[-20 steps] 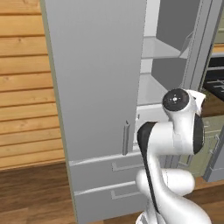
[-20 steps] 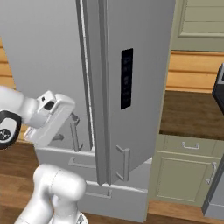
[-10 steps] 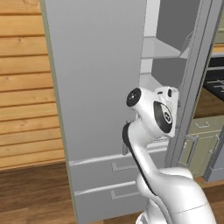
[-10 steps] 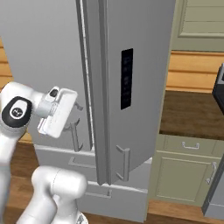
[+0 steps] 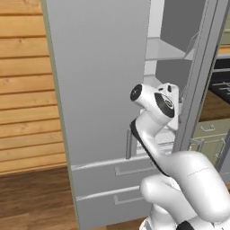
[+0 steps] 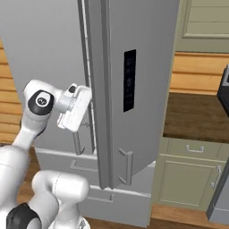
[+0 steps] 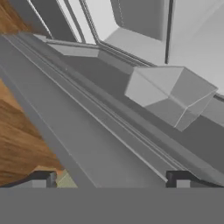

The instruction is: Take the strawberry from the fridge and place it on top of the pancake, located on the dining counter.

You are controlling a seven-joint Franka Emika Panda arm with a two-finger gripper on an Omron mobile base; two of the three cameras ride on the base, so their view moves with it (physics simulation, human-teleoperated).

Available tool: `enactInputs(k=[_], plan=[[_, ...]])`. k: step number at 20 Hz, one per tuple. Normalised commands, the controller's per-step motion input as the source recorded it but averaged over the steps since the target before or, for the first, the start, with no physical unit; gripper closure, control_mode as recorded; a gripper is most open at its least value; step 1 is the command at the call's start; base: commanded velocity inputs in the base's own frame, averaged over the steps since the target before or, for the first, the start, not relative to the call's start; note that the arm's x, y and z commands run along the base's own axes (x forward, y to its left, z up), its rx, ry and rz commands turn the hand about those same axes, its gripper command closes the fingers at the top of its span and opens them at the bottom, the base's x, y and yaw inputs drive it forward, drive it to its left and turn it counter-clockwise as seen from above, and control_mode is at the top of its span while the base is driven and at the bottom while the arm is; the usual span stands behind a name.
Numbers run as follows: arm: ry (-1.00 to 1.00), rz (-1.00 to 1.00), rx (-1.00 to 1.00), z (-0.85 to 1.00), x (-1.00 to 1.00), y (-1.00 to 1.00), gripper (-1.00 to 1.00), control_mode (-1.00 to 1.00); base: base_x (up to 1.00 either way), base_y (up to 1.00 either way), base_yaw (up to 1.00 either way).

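- Gripper (image 7: 111, 177): the two small dark finger tips stand wide apart at the bottom of the hand view, with nothing between them.
- Tall light grey fridge (image 5: 103, 90): its right upper door (image 6: 134, 89) hangs open, edge-on down the middle of the right base view, and pale interior shelves (image 5: 168, 49) show at the upper right of the left base view.
- Tiny red strawberry: I cannot pick it out on any shelf from where these views look; presumably it sits deeper inside.
- Handling, as I judge it: light, soft and easily bruised, and rounded enough to roll or squirt out. A gentle pinch across its widest middle should hold it.
- White arm (image 5: 155, 105): it rises from the lower right of the left base view, elbow bent, with the hand lifted at mid-frame to the gap between door and cabinet.
- Hand view: it is rolled, looking along the door edge toward a pale faceted bin (image 7: 168, 96) right of centre.
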Motion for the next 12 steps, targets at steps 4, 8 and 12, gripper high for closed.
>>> enactInputs(k=[4, 8, 12], plan=[[0.04, -0.10, 0.00, -0.01, -0.02, -0.49, -1.00, -1.00, 0.00, 0.00, 0.00], [0.03, -0.19, 0.00, -0.01, -0.40, -0.82, -1.00, -1.00, 0.00, 0.00, 0.00], [0.00, -0.18, 0.00, 0.00, -0.84, -0.98, -1.00, -1.00, 0.00, 0.00, 0.00]])
